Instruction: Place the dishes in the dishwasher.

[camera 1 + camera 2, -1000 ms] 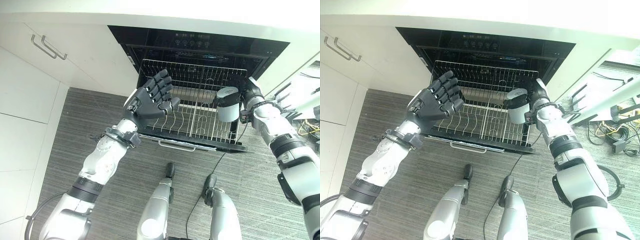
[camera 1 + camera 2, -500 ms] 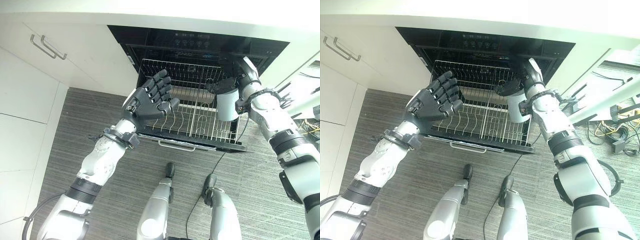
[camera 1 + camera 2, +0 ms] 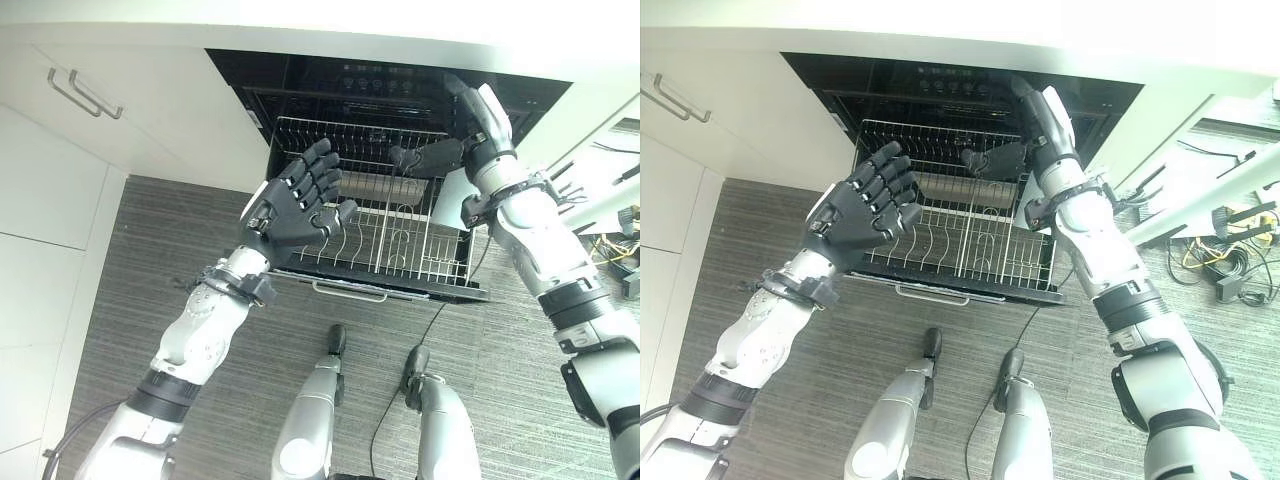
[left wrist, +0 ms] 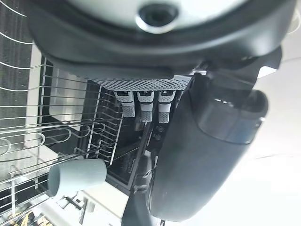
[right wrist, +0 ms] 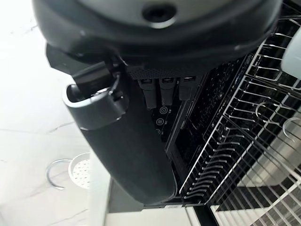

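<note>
1. The cup [image 4: 77, 175] sits in the pulled-out rack [image 3: 400, 250] of the dishwasher [image 3: 330, 80]. It is at the rack's 3 o'clock edge, partly hidden behind the right wrist in the eye views. I cannot tell whether it stands upright or leans on the wires.
2. The right hand [image 3: 440, 157] hangs over the rack at about 1 o'clock from its middle. Its fingers [image 3: 415, 158] are straight and spread, pointing toward 11 o'clock, and hold nothing. They are clear of the cup.
3. The left hand [image 3: 295, 205] is raised over the rack's 9 o'clock side with its palm open. Its fingers [image 3: 320, 165] are apart and empty.
4. Handling, as a judgement:
   - The cup looks like a plain, pale, smooth-walled tumbler, so it is probably light and rigid.
   - If it is ceramic or glass, it would chip against the wire tines when knocked.
   - Its glossy wall is likely to be slippery.
5. If it needs reseating, the best hold looks like round the middle of the wall, thumb opposite the fingers. That hold would avoid pinching the rim and suit a slow lowering between the tines.
6. The main risk appears to be the right wrist brushing the cup as it moves, which could tip it.
</note>
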